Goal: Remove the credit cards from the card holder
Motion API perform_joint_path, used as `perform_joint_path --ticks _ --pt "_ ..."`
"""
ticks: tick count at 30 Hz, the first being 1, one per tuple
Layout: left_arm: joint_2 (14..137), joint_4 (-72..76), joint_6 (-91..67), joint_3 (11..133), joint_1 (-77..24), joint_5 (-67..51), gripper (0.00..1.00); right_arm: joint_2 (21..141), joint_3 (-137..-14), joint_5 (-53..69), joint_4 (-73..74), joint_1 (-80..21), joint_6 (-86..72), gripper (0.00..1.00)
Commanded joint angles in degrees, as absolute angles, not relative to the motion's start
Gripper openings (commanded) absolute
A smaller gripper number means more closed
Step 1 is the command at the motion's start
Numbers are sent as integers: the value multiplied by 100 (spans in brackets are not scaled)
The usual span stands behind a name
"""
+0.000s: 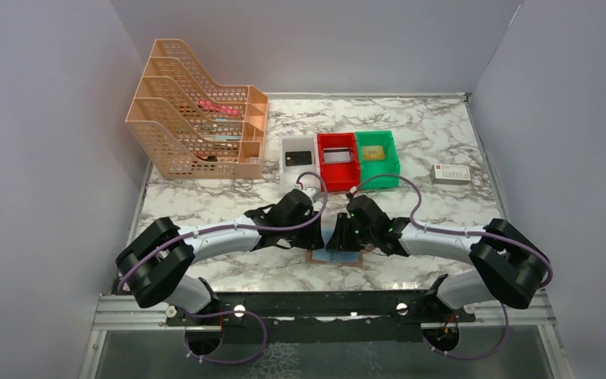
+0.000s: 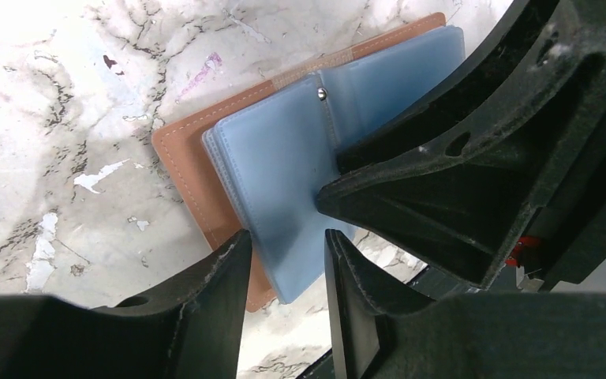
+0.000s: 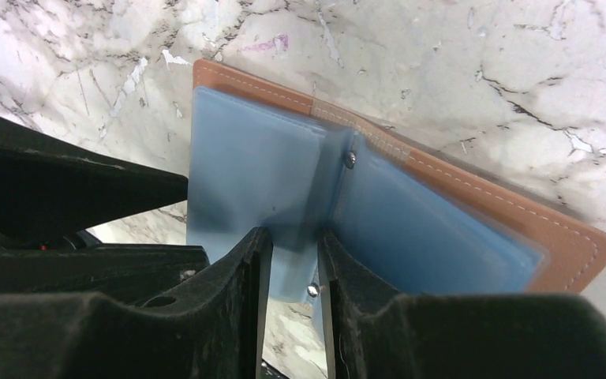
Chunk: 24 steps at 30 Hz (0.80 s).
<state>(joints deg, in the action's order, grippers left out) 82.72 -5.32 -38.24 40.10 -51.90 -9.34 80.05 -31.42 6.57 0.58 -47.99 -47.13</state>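
We find the card holder (image 1: 348,257) low in the middle of the top view, lying spread open on the marble table (image 1: 229,272) between the two arms, tan cover down and pale blue inner panels facing up. The left gripper (image 2: 286,237) hangs over the holder's near corner at the bottom of its wrist view. Its jaws stand parted with bare marble showing in the gap below the corner, closed on nothing that we can make out. The right gripper (image 3: 293,235) meets the holder from the other side. In its wrist view the jaws are drawn close, and a blurred blue leaf of the holder rises between them beside a small metal snap, but they are parted over that leaf, not pinching it. In the left wrist view, one of the right gripper's fingers bears down on the blue panels at centre frame. Further up the top view three small bins sit in a row: a white bin (image 1: 287,147) holding a dark card (image 1: 298,159), a red bin (image 1: 321,150) and a green bin (image 1: 393,150), whose contents we cannot name. A peach file rack (image 1: 197,118) fills the upper left, and a small white box (image 1: 450,174) lies at the right.
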Motion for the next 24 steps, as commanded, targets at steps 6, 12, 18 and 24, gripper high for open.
perform_joint_path --ticks 6,12,18,24 --pt "8179 -423 -3791 4177 -5244 -1071 42 8162 -3011 998 -435 -4799 -4930 50" --pt "8159 -335 -3797 4135 -5245 -1142 42 8541 -3292 776 -64 -4799 -4741 42" --pt "8137 -225 -3812 4087 -5240 -1149 42 8451 -3383 668 19 -4799 -4623 20" --pt "7977 -589 -3845 4079 -5243 -577 46 8167 -3195 634 -98 -4763 -4690 11"
